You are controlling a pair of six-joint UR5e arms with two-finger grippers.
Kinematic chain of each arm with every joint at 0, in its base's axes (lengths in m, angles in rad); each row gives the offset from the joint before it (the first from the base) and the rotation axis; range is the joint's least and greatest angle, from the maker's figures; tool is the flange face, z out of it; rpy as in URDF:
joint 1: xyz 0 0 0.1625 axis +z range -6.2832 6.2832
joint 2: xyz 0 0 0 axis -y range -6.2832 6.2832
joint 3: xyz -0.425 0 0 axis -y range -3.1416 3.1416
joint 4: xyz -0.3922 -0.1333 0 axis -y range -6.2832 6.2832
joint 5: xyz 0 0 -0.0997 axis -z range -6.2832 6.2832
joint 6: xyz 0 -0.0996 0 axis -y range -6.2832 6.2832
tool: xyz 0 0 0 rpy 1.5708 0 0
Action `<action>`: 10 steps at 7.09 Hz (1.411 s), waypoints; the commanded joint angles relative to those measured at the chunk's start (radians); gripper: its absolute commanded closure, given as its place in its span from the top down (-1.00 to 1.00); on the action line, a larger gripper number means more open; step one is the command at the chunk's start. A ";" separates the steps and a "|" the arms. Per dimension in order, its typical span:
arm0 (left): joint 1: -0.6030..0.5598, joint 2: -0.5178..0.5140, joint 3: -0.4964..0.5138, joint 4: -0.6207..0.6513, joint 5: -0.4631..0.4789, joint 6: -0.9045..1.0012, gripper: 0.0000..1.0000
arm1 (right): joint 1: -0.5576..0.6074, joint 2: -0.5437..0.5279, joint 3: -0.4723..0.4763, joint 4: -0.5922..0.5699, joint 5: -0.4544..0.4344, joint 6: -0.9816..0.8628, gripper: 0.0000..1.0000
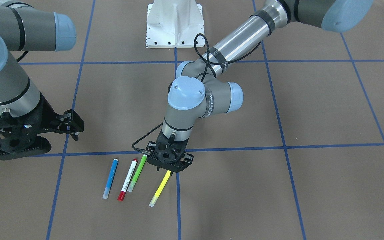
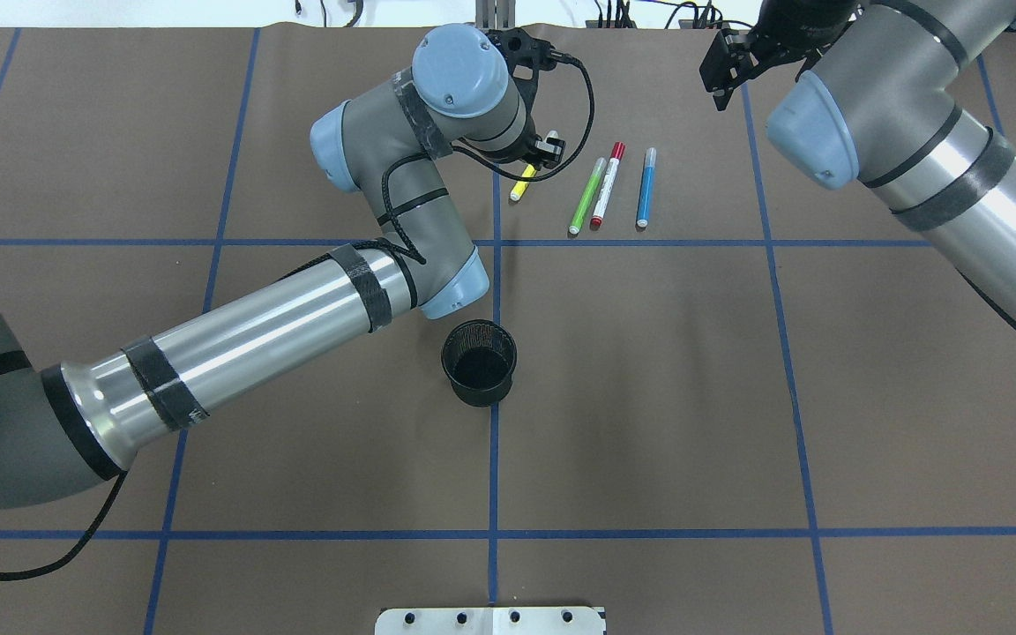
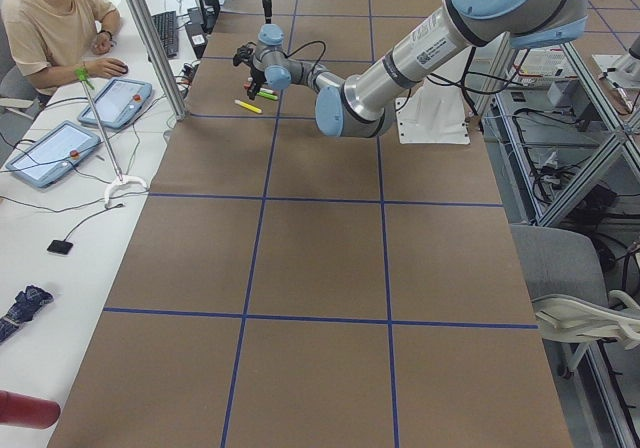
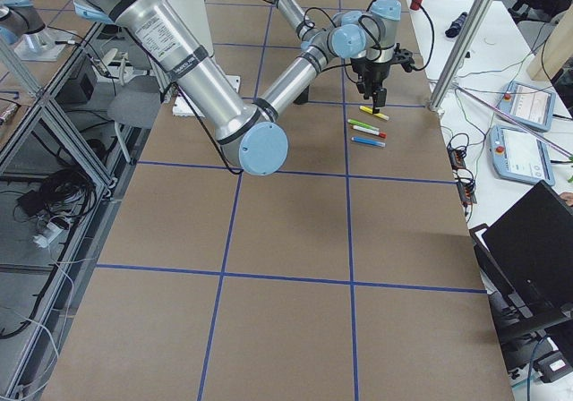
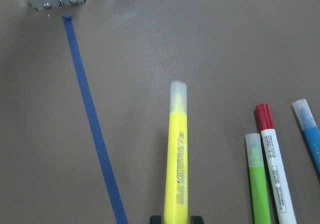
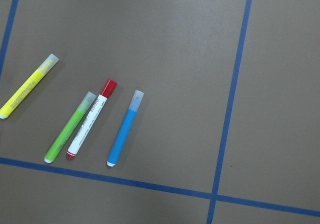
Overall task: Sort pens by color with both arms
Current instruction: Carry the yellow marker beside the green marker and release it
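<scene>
We see the left arm (image 2: 279,326) reach past the pen cup (image 2: 481,392), its forearm passing on the cup's left. The wrist is bent so that the left gripper (image 1: 170,168) points down at a slant at the table beyond the cup. Its fingertips open above the yellow pen (image 5: 177,174), which lies flat almost directly beyond the cup. The green pen (image 2: 586,196), red-capped pen (image 2: 606,185) and blue pen (image 2: 646,187) lie side by side beyond the cup, towards the robot's right. The right arm (image 2: 931,150) holds the right gripper (image 2: 728,66) raised, farther beyond and right of the cup. We cannot tell how wide it stands.
</scene>
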 commanded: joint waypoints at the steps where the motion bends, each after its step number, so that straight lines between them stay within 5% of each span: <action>1: 0.004 -0.001 -0.001 -0.002 0.001 -0.001 0.98 | 0.000 0.000 0.000 0.000 -0.001 0.000 1.00; 5: -0.002 0.029 -0.094 0.039 -0.002 -0.036 0.99 | 0.000 0.002 0.008 0.000 0.002 -0.002 1.00; 8: -0.013 0.102 -0.392 0.422 -0.019 -0.046 0.98 | 0.018 -0.018 0.009 0.001 0.005 -0.021 1.00; 10: -0.103 0.390 -0.765 0.534 -0.184 -0.009 0.98 | 0.082 -0.060 0.009 0.000 0.016 -0.145 1.00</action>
